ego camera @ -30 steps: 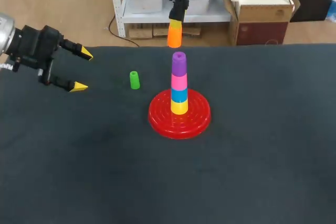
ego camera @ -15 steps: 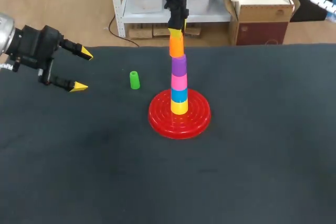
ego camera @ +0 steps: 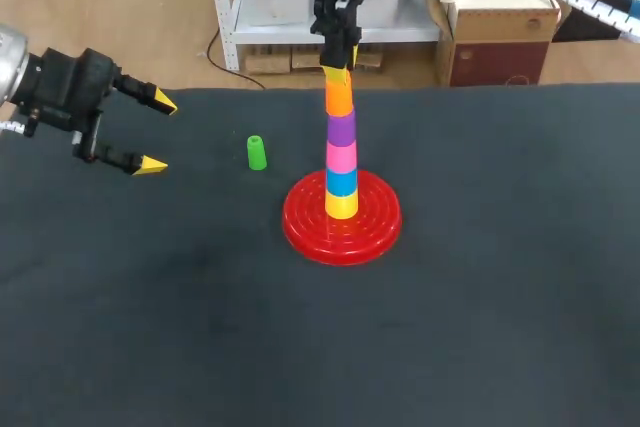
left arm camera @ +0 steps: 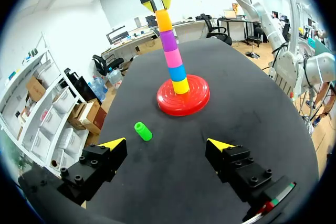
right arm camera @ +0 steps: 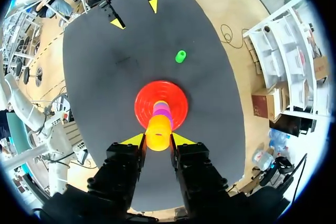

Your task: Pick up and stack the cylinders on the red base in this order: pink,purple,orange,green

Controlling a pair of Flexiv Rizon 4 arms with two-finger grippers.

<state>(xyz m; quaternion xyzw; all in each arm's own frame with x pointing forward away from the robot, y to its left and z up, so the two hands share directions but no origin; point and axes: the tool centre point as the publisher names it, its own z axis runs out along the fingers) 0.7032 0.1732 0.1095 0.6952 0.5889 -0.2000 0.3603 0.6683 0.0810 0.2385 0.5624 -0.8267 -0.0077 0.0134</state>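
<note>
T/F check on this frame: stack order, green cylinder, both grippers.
1. The orange cylinder sits on the purple cylinder. True.
2. The green cylinder is on the stack. False: it lies on the table, apart from the red base.
3. The left gripper holds a cylinder. False: it is open and empty.
4. The right gripper has its fingers on the orange cylinder. True.
5. The blue cylinder is lowest. False: the yellow cylinder is under it.

straight above the red base (ego camera: 342, 222), blocked by the stack (ego camera: 341, 162) and the right gripper (ego camera: 338, 67), seemingly clamped on the orange cylinder (ego camera: 339, 95). left of the base, a green cylinder (ego camera: 256, 152). in front and right, bare table (ego camera: 480, 297).
</note>
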